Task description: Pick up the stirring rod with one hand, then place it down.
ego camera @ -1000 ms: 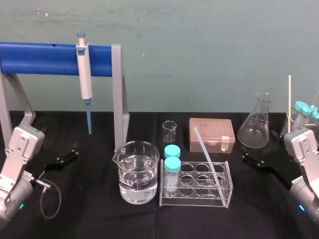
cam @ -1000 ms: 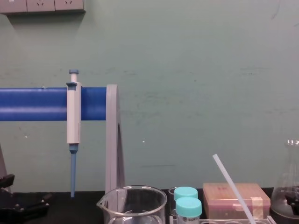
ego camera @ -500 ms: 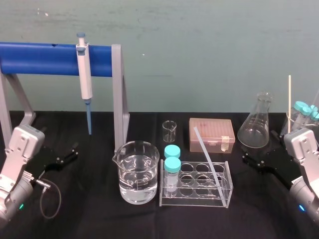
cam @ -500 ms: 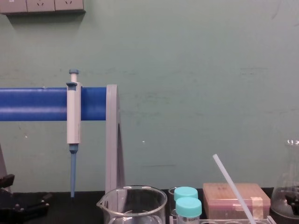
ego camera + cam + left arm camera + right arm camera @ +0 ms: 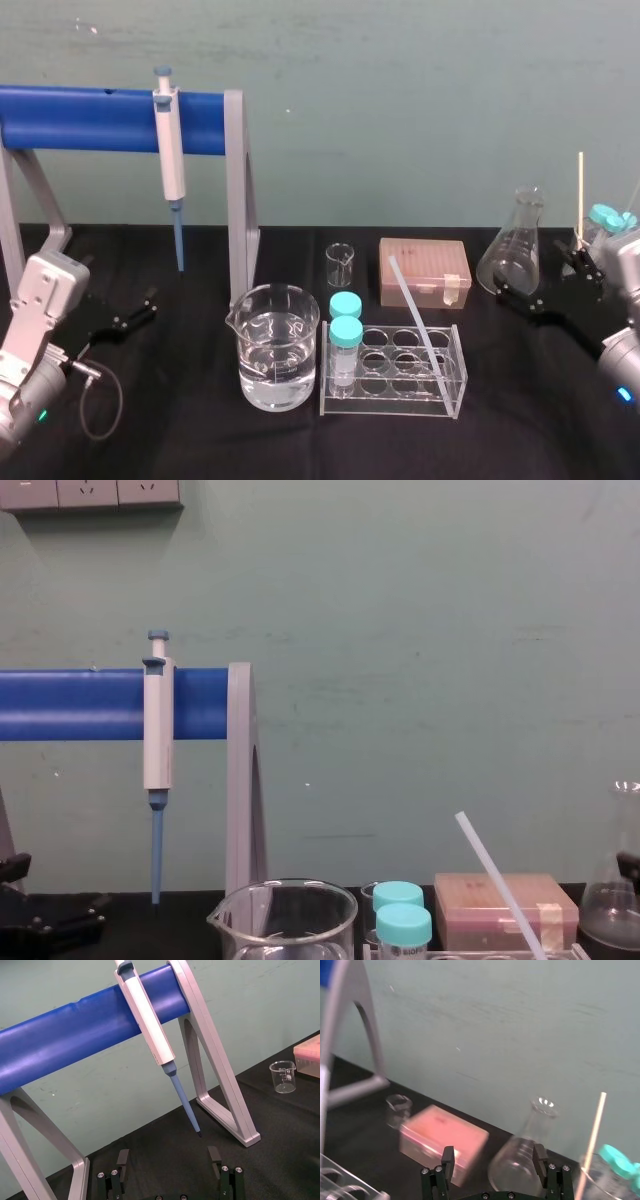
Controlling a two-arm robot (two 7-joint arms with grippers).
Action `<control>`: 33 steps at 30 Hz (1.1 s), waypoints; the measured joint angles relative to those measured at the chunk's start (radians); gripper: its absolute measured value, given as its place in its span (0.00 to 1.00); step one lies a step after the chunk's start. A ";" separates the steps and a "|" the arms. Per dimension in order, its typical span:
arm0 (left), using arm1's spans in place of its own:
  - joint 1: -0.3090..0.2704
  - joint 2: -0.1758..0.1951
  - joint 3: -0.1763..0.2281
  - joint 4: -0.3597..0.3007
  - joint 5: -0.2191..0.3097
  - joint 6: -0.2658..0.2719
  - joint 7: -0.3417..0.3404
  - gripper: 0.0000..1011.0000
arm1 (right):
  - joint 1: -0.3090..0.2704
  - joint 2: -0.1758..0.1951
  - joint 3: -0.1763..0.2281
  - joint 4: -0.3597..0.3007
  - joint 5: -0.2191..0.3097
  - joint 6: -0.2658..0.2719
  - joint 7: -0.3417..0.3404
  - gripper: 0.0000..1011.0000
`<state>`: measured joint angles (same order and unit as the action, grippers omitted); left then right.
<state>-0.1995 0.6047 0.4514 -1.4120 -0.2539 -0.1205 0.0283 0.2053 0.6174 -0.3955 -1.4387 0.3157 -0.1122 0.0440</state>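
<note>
– Over on the far left, the left gripper [image 5: 168,1157] is parked low by the black table [image 5: 200,440], jaws spread wide, nothing held. Any reason for that?

– Probably just put out of the way, tbh. Next along, the pipette [image 5: 170,150] is hung on the blue stand [image 5: 90,118] so its tip is held off the table. Not the target though.

– Right, so where's the stirring rod [image 5: 415,312] to be found?

– Middle of the table. It's leaned in the clear tube rack [image 5: 392,408], lower end dropped into a front right well, upper end tilted up and back to the left. Looks like it's propped that way so the top half is left free to be grabbed. Not gripped yet.

– What's crowded around it?

– A water beaker [image 5: 276,345] and two teal-capped tubes [image 5: 346,318] are set to its left, with a small beaker [image 5: 340,263] and a pink tip box [image 5: 424,270] behind. Further right, a conical flask [image 5: 515,245] is stood between the rod and the right gripper [image 5: 493,1156], which is seen just beside that flask, jaws wide apart, empty. The flask would have to be skirted, I'd guess. A thin wooden stick [image 5: 580,195] at the far right shouldn't be mistaken for the rod.
</note>
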 joint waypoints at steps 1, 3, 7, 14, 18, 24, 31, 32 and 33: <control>0.000 0.000 0.000 0.000 0.000 0.000 0.000 0.99 | -0.001 0.003 0.009 -0.007 0.025 0.006 0.021 0.99; 0.000 0.000 0.000 0.000 0.000 0.000 0.000 0.99 | -0.004 0.016 0.046 -0.036 0.115 0.032 0.100 0.99; 0.000 0.000 0.000 0.000 0.000 0.000 0.000 0.99 | -0.006 0.039 0.098 -0.080 0.249 0.110 0.214 0.99; 0.000 0.000 0.000 0.000 0.000 0.000 0.000 0.99 | 0.009 0.062 0.124 -0.130 0.384 0.267 0.358 0.99; 0.000 0.000 0.000 0.000 0.000 0.000 0.000 0.99 | 0.032 0.068 0.093 -0.139 0.407 0.326 0.418 0.99; 0.000 0.000 0.000 0.000 0.000 0.000 0.000 0.99 | 0.091 0.074 0.006 -0.135 0.385 0.353 0.492 0.99; 0.000 0.000 0.000 0.000 0.000 0.000 0.000 0.99 | 0.144 0.064 -0.061 -0.106 0.341 0.365 0.515 0.99; 0.000 0.000 0.000 0.000 0.000 0.000 0.000 0.99 | 0.154 0.059 -0.073 -0.096 0.331 0.370 0.515 0.99; 0.000 0.000 0.000 0.000 0.000 0.000 0.000 0.99 | 0.166 0.053 -0.084 -0.086 0.320 0.374 0.515 0.99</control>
<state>-0.1996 0.6047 0.4514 -1.4120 -0.2539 -0.1205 0.0283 0.3717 0.6706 -0.4799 -1.5248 0.6359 0.2621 0.5588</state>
